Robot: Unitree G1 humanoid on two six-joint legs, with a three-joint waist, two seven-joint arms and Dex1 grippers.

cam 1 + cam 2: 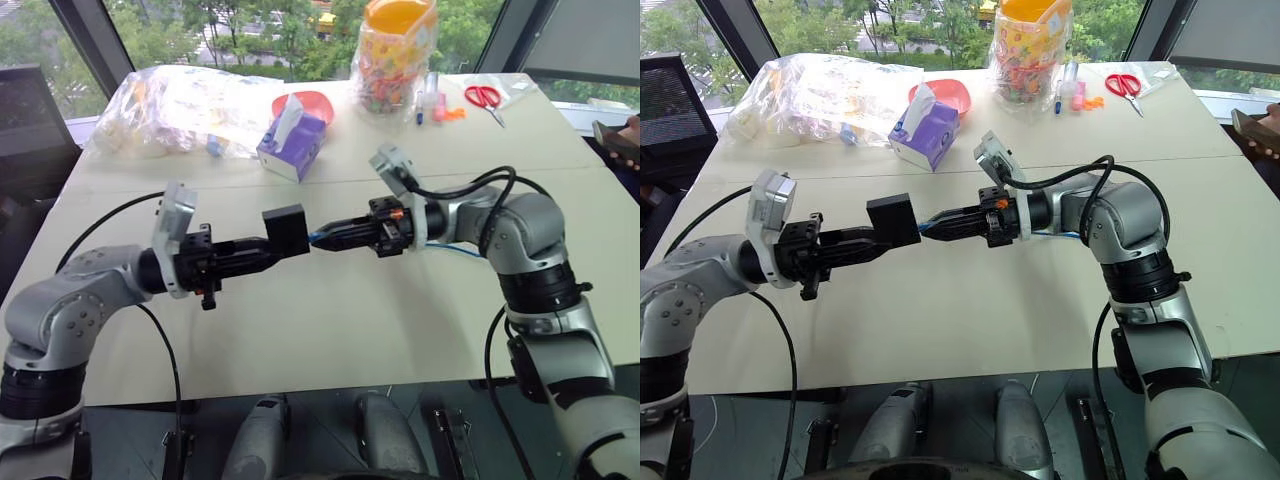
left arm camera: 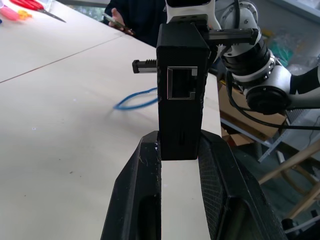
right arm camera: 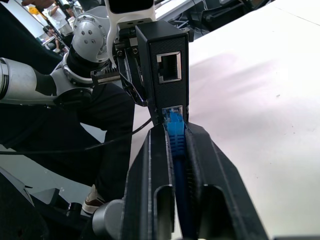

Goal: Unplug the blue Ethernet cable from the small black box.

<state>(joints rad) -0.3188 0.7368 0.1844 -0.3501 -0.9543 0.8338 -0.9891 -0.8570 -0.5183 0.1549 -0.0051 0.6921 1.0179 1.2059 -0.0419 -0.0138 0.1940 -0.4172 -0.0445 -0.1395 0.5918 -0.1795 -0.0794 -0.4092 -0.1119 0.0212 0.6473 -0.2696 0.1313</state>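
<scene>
The unplugging is looking prepared but not yet done: the plug is sitting in its port, so the pull apart is what is remaining.

On the left, the left gripper (image 1: 262, 258) is pinching the small black box (image 1: 286, 231) between its 2 ribbed black fingers (image 2: 137, 190), holding it up above the table (image 1: 330, 330). The box is looking like matte, hard plastic, flat-sided and squarish, with square metal-lined ports on its faces; 1 port facing the left wrist camera is standing empty.

Moving right, the blue Ethernet cable (image 3: 176, 145) is entering the lower of 2 ports on the box's other face. The right gripper (image 1: 322, 236) is clamping its fingers on the cable's blue end just behind the port, fingertips nearly touching the box. The cord is looking thin, smooth and bendy, trailing back under the right arm and curling loosely on the table (image 2: 135, 100).

Farther back on the pale, smooth table, a purple tissue box (image 1: 290, 145) and red scissors (image 1: 485, 98) are lying well apart from the work.
</scene>
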